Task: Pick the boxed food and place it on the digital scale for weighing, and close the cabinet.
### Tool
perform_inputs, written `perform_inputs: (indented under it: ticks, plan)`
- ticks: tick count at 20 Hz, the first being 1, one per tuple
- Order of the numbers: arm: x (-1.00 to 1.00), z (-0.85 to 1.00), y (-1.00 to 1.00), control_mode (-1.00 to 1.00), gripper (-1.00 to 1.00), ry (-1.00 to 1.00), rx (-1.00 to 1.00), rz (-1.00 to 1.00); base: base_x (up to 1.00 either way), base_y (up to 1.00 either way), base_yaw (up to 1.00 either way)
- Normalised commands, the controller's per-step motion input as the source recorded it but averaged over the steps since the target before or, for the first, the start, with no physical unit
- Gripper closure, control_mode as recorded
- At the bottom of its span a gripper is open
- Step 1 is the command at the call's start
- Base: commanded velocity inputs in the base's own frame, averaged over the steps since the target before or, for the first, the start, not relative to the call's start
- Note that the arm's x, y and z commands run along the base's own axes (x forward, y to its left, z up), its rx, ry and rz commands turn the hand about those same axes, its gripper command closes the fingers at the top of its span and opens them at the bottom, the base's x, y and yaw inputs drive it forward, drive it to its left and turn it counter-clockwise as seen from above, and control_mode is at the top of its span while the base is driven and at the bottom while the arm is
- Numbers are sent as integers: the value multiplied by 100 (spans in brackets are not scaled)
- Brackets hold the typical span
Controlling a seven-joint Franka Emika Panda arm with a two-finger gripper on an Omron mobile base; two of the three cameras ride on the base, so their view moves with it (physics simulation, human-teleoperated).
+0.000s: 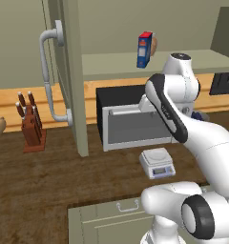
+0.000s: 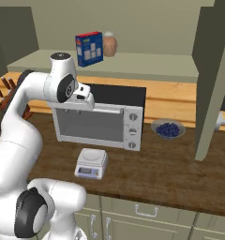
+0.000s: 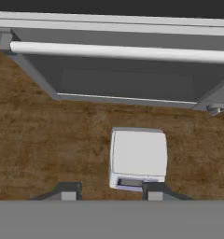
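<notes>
Hovering above the wooden counter (image 3: 48,140), gripper (image 3: 112,191) pointing straight down, fingertips (image 3: 68,192) held wide apart and gripping nothing. Looking down on the digital scale (image 3: 138,158), light-grey platform sitting just ahead of the right tip, small display facing the camera's bottom edge. Resting on the counter directly in front of the toaster oven (image 2: 102,121), scale (image 2: 91,163) standing apart from the oven's glass door. Standing upright on the open cabinet's shelf (image 2: 133,65) above the oven, the boxed food (image 2: 89,48) showing red top and blue side, brown jar (image 2: 109,44) sitting just behind it. Hanging open at left, the cabinet door (image 1: 68,76) showing its long curved grey handle (image 1: 48,71); second door (image 2: 213,79) swinging open at right. Sitting nearby: knife block (image 1: 30,125) at far left, bowl of blueberries (image 2: 168,128) right of the oven.
</notes>
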Motion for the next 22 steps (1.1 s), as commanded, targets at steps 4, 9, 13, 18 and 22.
perform_inputs:
  ticks: [4,9,13,18,22]
  plan:
    - [-19,2,0,-100,-100,-12,0,0,0,0,0]
    - [-79,29,-6,-100,-100,-50,0,0,0,0,0]
    - [-62,58,4,-100,-100,-56,0,-7,0,0,0]
    - [-19,55,41,-100,-100,-45,0,-25,0,0,0]
    - [0,48,69,-100,-100,-36,-2,-38,0,0,0]
